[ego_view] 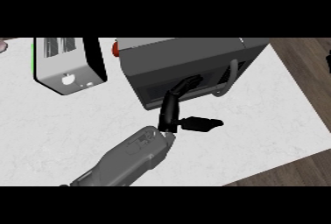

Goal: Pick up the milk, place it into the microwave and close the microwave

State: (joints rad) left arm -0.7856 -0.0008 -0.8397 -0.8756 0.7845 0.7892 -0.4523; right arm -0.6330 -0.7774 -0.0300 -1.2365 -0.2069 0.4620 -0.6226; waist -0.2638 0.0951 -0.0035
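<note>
The left hand (169,114) is seen at the centre of the view, carried on a grey forearm that enters from the lower edge. Its fingers (183,86) are stretched out straight and nothing is grasped; the tips are laid against the dark window in the microwave's door (169,92), while the thumb (202,124) is held out to the right, clear of the appliance. The door appears to be closed flat against the microwave (187,54), with its handle (227,78) just right of the fingertips. The milk cannot be seen anywhere in the view. A grey boxy appliance (68,65) is set on the white counter (258,127) to the left of the microwave, apart from it.
</note>
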